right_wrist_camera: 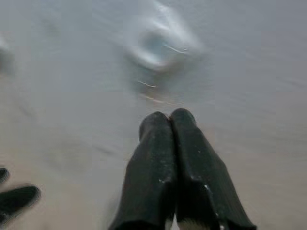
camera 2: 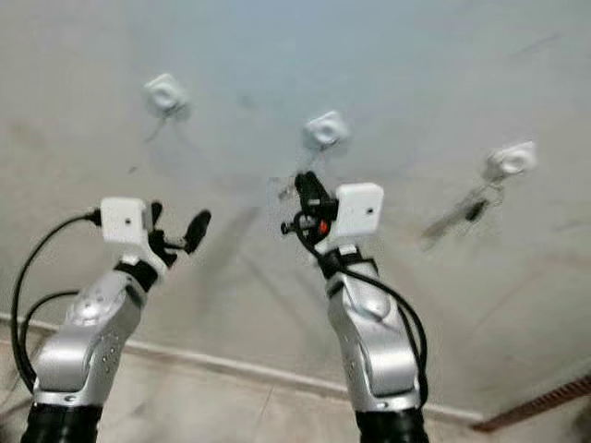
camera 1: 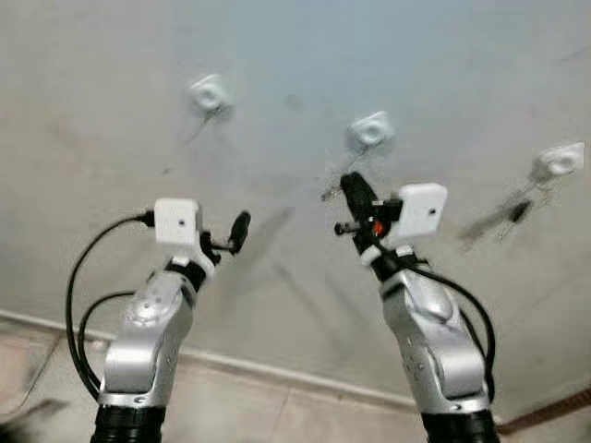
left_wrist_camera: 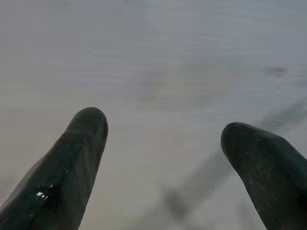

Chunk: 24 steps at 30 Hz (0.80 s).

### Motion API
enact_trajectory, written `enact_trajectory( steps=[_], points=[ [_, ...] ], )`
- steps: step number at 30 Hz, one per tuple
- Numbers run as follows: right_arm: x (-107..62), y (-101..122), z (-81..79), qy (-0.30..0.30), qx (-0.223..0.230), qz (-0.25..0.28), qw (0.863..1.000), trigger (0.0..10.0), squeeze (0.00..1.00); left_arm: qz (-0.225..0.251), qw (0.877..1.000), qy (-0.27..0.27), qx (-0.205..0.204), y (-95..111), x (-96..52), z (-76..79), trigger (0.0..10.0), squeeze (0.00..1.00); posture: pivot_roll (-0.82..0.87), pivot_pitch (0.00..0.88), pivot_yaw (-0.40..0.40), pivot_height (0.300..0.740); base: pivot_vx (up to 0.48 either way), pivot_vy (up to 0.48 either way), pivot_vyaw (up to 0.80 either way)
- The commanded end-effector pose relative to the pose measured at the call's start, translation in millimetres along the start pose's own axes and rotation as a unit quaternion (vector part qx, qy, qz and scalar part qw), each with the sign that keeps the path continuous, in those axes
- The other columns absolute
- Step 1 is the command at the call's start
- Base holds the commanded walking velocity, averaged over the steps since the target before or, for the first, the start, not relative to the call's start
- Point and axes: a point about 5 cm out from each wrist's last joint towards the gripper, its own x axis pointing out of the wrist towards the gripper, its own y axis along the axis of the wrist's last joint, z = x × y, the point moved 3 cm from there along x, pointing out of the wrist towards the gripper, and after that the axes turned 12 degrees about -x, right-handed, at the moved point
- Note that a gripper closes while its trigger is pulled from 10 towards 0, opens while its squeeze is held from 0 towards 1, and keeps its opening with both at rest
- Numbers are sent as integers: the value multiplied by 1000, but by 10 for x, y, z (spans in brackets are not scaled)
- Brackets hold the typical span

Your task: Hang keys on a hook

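Observation:
Three white hooks sit on the pale wall: a left hook (camera 1: 210,92), a middle hook (camera 1: 370,130) and a right hook (camera 1: 560,161). A bunch of keys with a dark fob (camera 1: 513,213) hangs from the right hook. My right gripper (camera 1: 354,187) is raised just below the middle hook (right_wrist_camera: 160,45), its fingers (right_wrist_camera: 168,158) pressed shut. A faint, blurred set of keys (camera 1: 327,187) dangles at its tip, with thin metal glints (right_wrist_camera: 152,92) between fingertips and hook. My left gripper (camera 1: 228,236) is held up lower left, open, facing bare wall, nothing between its fingers (left_wrist_camera: 79,158).
A pale baseboard (camera 1: 277,371) runs along the foot of the wall above a tiled floor (camera 1: 240,411). A brown strip (camera 1: 554,411) lies at the lower right. Black cables loop beside both silver arms.

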Motion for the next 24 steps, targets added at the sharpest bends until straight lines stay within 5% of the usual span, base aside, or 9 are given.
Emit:
enact_trajectory(
  steps=[1, 13, 24],
  points=[
    [-13, 103, -25, 8, -7, 15, 1000, 10000, 0, 22, 999, -11, 21, 106, -61, 7, 10000, 0, 195, 0, -74, 740, 0, 0, 0],
    [-280, 56, -54, 8, -6, -9, 1000, 10000, 0, 17, 997, -17, 75, 105, -303, -81, 10000, 0, 198, 0, -80, 740, 0, 0, 0],
    [-81, 217, -229, 38, 9, 19, 999, 10000, 0, 12, 996, -14, 85, 132, -344, -94, 10000, 0, 218, 0, -73, 740, 0, 0, 0]
  ],
)
